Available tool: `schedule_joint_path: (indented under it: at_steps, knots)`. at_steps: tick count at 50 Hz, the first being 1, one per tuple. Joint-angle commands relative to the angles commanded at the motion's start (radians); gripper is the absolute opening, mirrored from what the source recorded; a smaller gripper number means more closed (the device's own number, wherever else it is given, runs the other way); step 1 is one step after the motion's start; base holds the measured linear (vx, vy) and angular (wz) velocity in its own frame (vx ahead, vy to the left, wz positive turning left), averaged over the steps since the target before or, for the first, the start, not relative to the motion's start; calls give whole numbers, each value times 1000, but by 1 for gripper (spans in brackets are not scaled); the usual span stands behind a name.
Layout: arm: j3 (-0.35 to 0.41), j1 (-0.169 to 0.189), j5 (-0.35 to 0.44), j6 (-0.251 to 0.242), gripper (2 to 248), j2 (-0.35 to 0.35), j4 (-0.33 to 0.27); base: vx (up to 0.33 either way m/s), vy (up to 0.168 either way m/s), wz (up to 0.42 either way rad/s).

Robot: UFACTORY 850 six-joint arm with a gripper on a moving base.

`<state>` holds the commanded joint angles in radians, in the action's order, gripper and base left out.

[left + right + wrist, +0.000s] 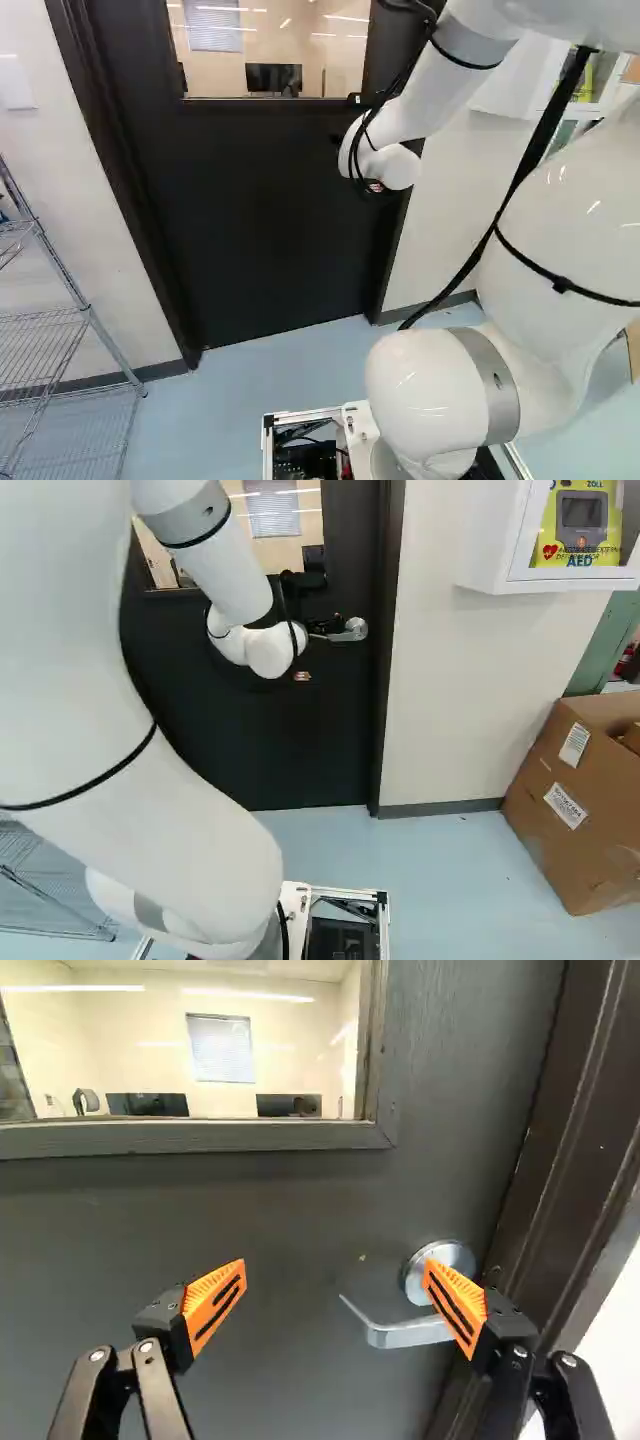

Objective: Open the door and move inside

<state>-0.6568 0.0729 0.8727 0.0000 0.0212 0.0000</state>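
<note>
Window (130,1025) and door (280,1210) ahead of tool (335,1273). Door probably heavy, rigid, slow to swing; dark, flat, looks closed. Tool: fingers wide apart, nothing gripped. Lever handle (410,1335) ahead, free end between fingers; round rose (456,1254) partly hidden by one finger, contact can't be told. Likely hard, sprung, slightly slippery; take near free end, press down. Silvery, smooth, tip bent. Dark door frame (580,1110) past that same finger.
</note>
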Motion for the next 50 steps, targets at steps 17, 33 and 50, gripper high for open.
schedule_joint_path:
  at_steps: [17,33,50]
  knots:
    - [-46,7,0,0,247,-54,0,0,0,0]
    - [-37,7,0,0,247,-79,0,0,0,0]
    - [-27,7,0,0,247,-106,0,0,0,0]
